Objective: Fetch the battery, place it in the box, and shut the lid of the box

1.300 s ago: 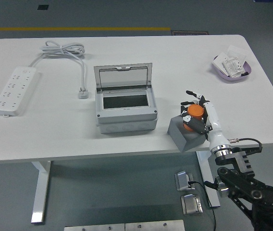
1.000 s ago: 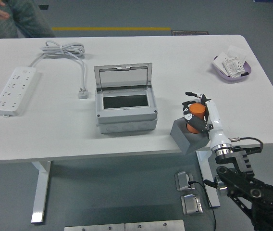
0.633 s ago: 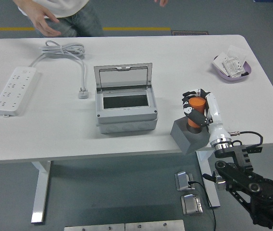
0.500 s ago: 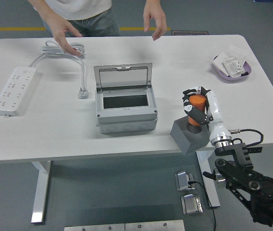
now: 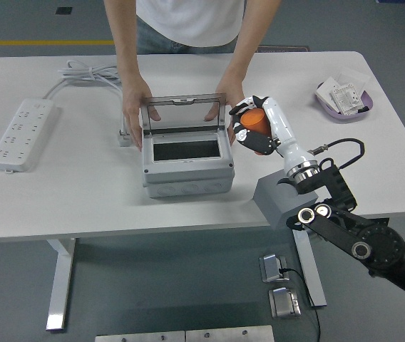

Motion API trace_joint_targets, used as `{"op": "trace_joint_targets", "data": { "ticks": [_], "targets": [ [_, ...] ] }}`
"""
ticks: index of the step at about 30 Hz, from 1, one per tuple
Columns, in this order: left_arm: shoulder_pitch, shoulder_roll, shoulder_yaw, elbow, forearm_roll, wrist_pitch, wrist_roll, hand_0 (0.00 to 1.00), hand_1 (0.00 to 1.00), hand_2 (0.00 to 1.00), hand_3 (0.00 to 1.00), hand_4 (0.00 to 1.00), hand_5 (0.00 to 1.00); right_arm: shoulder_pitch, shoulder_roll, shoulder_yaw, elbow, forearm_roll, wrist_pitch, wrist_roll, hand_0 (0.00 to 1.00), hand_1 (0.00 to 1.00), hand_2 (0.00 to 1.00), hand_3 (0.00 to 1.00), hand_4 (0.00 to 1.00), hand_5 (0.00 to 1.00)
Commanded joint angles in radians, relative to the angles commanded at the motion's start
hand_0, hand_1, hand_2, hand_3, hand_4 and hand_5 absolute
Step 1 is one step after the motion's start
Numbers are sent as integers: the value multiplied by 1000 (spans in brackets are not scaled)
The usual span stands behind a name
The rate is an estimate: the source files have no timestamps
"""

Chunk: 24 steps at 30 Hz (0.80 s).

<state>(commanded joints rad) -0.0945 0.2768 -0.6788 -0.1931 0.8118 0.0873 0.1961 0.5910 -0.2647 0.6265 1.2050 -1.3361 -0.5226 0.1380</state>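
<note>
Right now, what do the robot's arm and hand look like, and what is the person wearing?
The right hand has black fingers; a glossy white forearm leads to a silver wrist ring, then a black jointed arm with a thin black cable looping beside it. The person wears a white short-sleeved shirt and jeans.

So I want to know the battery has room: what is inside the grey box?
The grey box stands open, lid up, a person's hands on both sides. Its opening shows only a dark recess with nothing visible in it; the corners below the rim are hidden.
</note>
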Motion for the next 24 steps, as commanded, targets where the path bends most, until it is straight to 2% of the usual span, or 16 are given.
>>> {"op": "trace_joint_targets", "data": {
  "ticks": [4,5,10,16,24],
  "targets": [
    [-2,2,-6,0,9,-1,3,642,697,610,593,637,72,87,34,-76,-39,-85,30,-85,245,347,426,434,2,2],
    [-2,2,-8,-1,12,-2,4,641,697,611,594,655,92,109,44,-95,-50,-100,36,-104,177,273,424,430,2,2],
    [-5,6,-21,-1,32,-4,9,641,697,611,594,655,92,206,88,-175,-115,-123,61,-149,177,273,424,430,2,2],
    [-12,9,-29,-1,47,-7,12,643,697,611,593,656,96,289,135,-260,-195,-98,79,-164,170,271,425,429,2,2],
    [-24,6,-36,-1,64,-11,14,642,697,611,594,657,96,322,171,-331,-281,-26,107,-138,179,274,427,432,2,2]
  ]
}}
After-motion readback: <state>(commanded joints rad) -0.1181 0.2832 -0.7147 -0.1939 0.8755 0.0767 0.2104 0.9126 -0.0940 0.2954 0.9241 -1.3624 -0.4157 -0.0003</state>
